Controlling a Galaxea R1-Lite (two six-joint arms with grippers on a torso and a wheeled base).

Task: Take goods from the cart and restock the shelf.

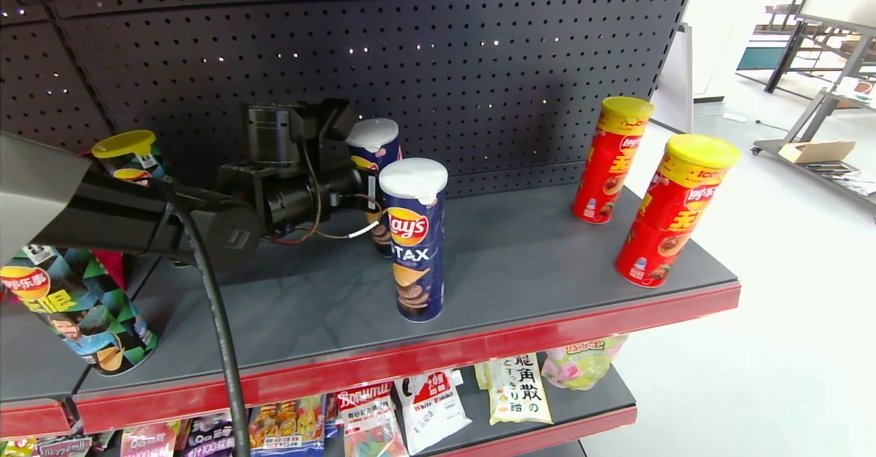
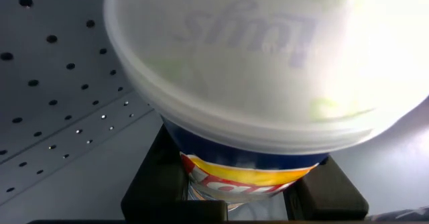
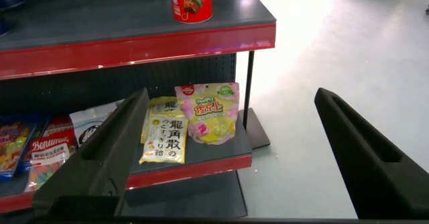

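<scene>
The left gripper (image 1: 369, 193) is clamped on the rear blue can (image 1: 375, 146), which is upright at the centre of the head view, near the pegboard (image 1: 479, 67). The risk, I think, is the front blue can (image 1: 413, 238) just beside it. A careless withdrawal could tip it off the shelf (image 1: 520, 265). The red cans (image 1: 611, 159) stand well apart at right. The right gripper (image 3: 231, 96) has its fingers apart and empty.

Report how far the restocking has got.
Done: one blue can and two red cans stand on the shelf. In hand: the left gripper is shut on a second blue can, upright at the back of the shelf. Left: release it; the right gripper is open and empty.
</scene>
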